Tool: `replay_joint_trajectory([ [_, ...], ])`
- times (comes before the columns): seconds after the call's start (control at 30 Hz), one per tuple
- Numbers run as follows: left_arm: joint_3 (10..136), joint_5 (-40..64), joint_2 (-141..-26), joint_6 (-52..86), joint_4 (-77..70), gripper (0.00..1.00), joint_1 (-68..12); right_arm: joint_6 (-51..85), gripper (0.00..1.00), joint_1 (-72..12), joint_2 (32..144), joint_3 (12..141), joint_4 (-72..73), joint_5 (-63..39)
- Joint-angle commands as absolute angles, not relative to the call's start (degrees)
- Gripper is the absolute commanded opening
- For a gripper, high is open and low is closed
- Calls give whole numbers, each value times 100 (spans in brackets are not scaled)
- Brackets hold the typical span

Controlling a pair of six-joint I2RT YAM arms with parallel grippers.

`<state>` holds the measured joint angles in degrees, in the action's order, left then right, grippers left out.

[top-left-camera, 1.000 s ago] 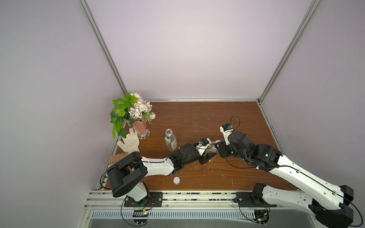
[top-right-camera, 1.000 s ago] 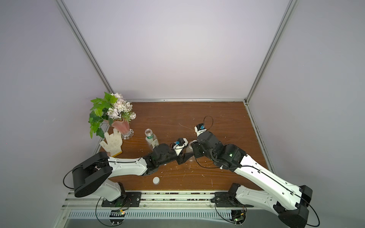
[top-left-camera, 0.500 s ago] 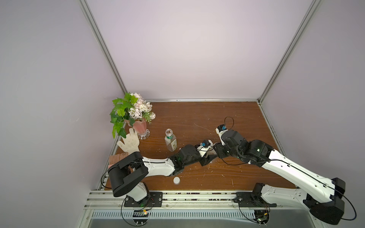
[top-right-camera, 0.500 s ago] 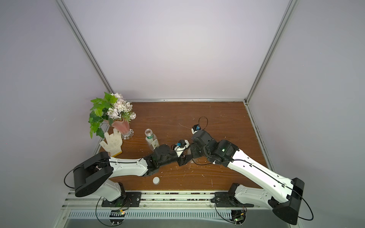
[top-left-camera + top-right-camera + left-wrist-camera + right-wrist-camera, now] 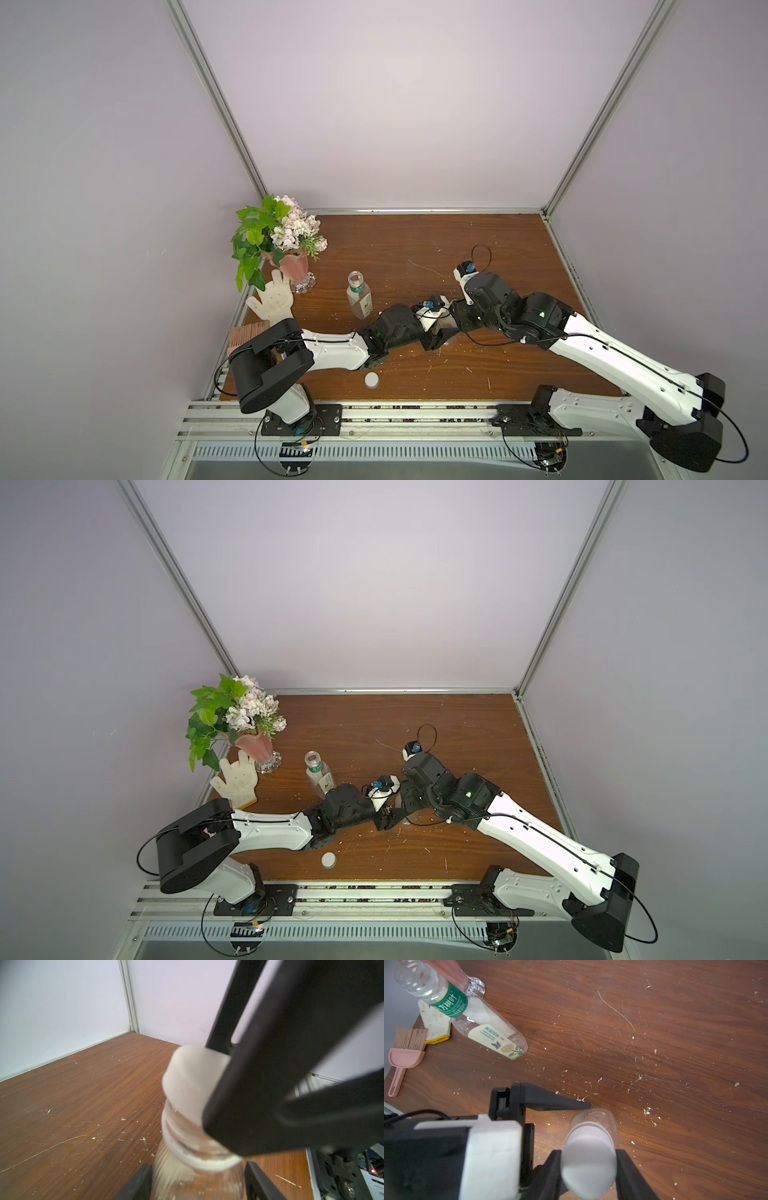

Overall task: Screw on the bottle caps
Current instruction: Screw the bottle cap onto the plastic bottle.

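1. At mid-bench, the right pincer [image 5: 587, 1152] is clenched on the seated cap [image 5: 588, 1169], which sits on the neck of the plain bottle [image 5: 593, 1115]. The left pincer [image 5: 197, 1164] flanks that bottle's body. I can't tell whether it is actually gripping or backed off.
2. Risk: cross-threading. In the left wrist view the seated cap looks skewed on the neck, with threads exposed below it. Turning from there would likely jam or strip it.
3. Risk: the bottle spins or tips. If the left pincer is slack, the twist goes into the bottle, not the thread.
4. Risk: crushing. The clear wall looks thin, and clamping harder to stop spin could buckle it and throw the cap off line.
5. Risk: arm clash. Both wrists are packed close around one bottle, so a big wrist roll may hit the other arm.
6. Risk: collateral.
   - The labelled bottle [image 5: 359, 299] stands upright and uncapped, near the left arm's wrist.
   - The loose cap [image 5: 372, 379] lies flat near the front edge of the bench [image 5: 415, 241], beside the left arm.
   - A sweep could topple the bottle or knock the cap off.
7. Count: 2 bottles, 2 caps, 2 pincers, 1 flower vase [image 5: 296, 269], 1 glove [image 5: 272, 300], 1 pink brush [image 5: 406, 1049].
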<state>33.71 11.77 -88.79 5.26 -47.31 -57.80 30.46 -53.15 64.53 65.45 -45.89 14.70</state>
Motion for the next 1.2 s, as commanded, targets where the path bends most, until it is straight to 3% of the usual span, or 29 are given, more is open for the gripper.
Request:
replay_joint_trajectory([
  [0.0, 3428, 1275, -8863, 457, -4743, 71, -5873, 2936, 40, -5258, 6518, 6597, -4715, 1477],
  [0.17, 3305, 1061, -8741, 455, -4835, 74, -5871, 2944, 40, -5229, 6444, 6572, -4746, 1451],
  [0.7, 3267, 957, -8813, 286, -4745, 60, -5880, 2735, 40, -5229, 6376, 6861, -5197, 1290],
  [1.0, 3384, 1123, -8885, 208, -4569, 60, -5954, 2562, 40, -5225, 6560, 7236, -5457, 1462],
  [1.17, 3341, 1053, -8845, 254, -4653, 65, -5959, 2464, 40, -5181, 6699, 7365, -5501, 1441],
])
